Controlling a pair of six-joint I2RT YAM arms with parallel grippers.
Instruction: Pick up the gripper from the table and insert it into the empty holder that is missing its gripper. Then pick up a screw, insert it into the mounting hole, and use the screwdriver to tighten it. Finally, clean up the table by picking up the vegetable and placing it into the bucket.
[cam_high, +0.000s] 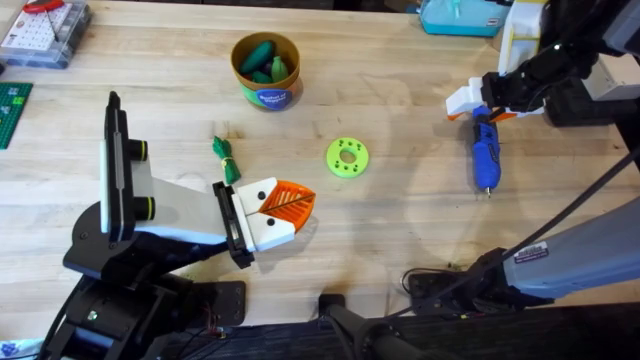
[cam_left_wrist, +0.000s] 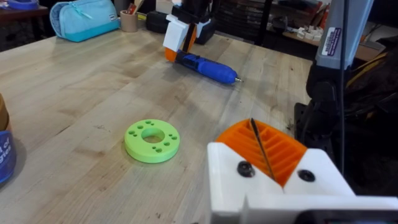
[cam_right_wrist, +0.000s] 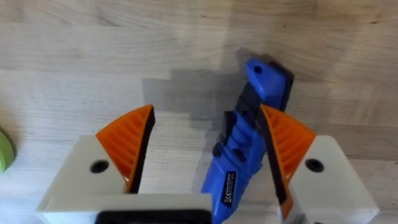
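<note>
- Right claw (cam_right_wrist: 205, 155): we see it spread wide, white fingers w/ orange ribbed pads (cam_right_wrist: 127, 140), straddling the rear end of the screwdriver (cam_right_wrist: 249, 137). One pad sits just beside the blue body; whether it touches we can't tell. The other pad is apart from it, bare wood between.
- Overhead: right claw (cam_high: 487, 103) is over the screwdriver's (cam_high: 485, 152) far end, metal bit pointing toward the arm bases. The tool lies flat on the bench (cam_high: 400, 240), slim, blue, smooth plastic.
- Left claw (cam_high: 290, 207): pads pressed together, nothing between them. In its own wrist view the orange ribs (cam_left_wrist: 267, 146) meet along a thin dark seam. It sits low near the bench's front middle.
- Open room: wide bare wood between the two claws and in front of the screwdriver. Bench is pale plank, visible grain.
- Lime-green disc (cam_high: 347, 157), round, flat, ringed w/ small holes, lies between the claws, apart from both.
- Vegetable (cam_high: 226, 156): small, dark green w/ knotted stem, on the bench just beyond the left claw, not touching.
- Bucket (cam_high: 266, 70): round, yellow-orange, blue label band, farther back; dark-green pieces already inside.
- Far right edge: teal box (cam_high: 460, 15). Far left corner: clear parts case (cam_high: 45, 30).
</note>
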